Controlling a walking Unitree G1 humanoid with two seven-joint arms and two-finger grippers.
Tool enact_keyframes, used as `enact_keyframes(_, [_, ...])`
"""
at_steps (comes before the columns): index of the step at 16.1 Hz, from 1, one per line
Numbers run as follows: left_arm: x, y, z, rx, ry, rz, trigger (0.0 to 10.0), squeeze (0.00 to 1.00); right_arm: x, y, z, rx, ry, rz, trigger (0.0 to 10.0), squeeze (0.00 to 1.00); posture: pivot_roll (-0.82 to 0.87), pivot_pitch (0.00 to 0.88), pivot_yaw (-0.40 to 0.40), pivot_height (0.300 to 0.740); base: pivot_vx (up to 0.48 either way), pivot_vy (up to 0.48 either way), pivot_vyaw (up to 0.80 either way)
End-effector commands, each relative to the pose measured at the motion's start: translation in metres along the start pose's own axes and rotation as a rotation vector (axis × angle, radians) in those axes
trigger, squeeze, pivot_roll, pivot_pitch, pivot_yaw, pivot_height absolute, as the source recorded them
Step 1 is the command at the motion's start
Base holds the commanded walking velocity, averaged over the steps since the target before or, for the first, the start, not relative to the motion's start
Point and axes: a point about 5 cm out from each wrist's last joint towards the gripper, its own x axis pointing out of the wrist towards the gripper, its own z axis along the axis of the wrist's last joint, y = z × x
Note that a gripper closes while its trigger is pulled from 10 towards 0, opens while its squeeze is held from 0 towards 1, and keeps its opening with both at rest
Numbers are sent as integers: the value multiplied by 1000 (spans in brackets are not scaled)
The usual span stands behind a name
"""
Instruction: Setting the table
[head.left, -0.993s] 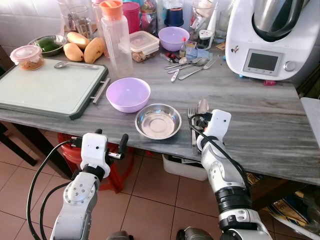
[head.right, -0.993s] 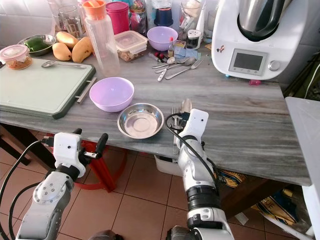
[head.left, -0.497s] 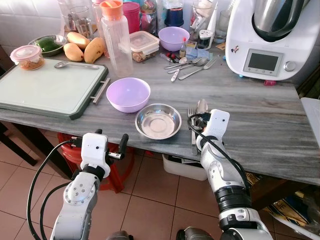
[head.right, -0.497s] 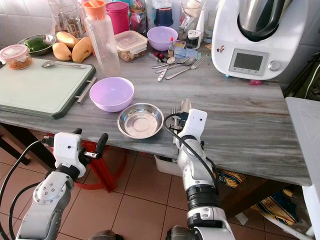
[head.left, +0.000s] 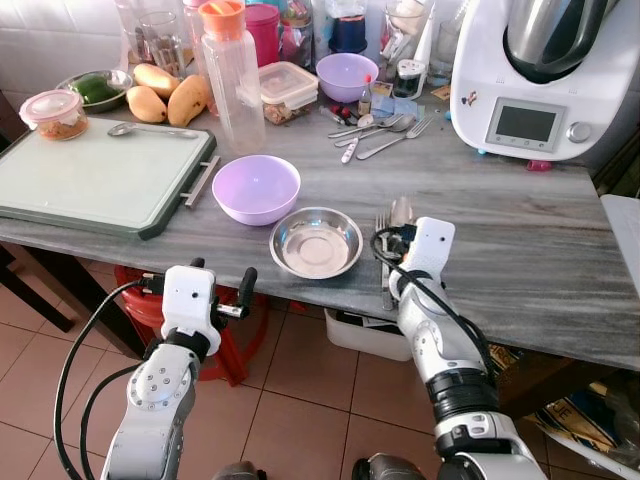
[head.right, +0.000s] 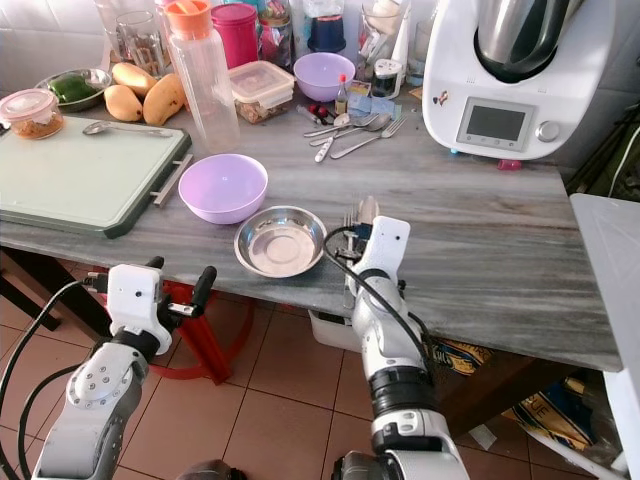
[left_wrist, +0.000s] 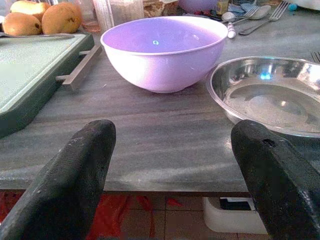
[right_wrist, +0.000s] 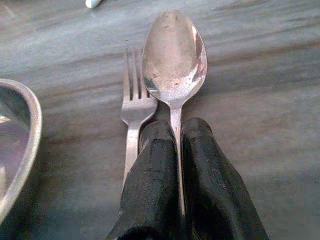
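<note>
Your right end effector (right_wrist: 176, 165) stays pinched on the spoon (right_wrist: 174, 60) handle and has crept left, laying it on the worktop (head.left: 520, 230) beside the fork (right_wrist: 135, 102), right of the steel bowl (head.left: 316, 241); placement looks nearly done; your left end effector (left_wrist: 165, 165) hangs open short of the purple bowl (head.left: 257, 188); nothing obstructs.

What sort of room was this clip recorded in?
Most likely a home kitchen: a grey stone-look counter holds a white cooking machine, a green cutting board, mangoes and loose cutlery, above a terracotta tile floor.
</note>
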Motion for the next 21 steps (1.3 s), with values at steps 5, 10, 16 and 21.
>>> enact_keyframes(5, [2,-1,3,0,-10,-3,10000,0,3,4,5,9,-16,5,10000,0,41,15,6,740,0,0,0])
enact_keyframes(10, [2,0,3,3,-9,-4,10000,0,0,-7,9,-2,-34,-21,10000,0,37,9,7,740,0,0,0])
enact_keyframes(16, [3,0,2,5,-6,-9,10000,0,-11,-34,3,-17,-4,-73,10000,0,29,3,12,740,0,0,0])
enact_keyframes(21, [4,0,2,8,-5,-15,10000,0,-16,-36,-9,-18,75,-37,10000,0,26,0,16,740,0,0,0])
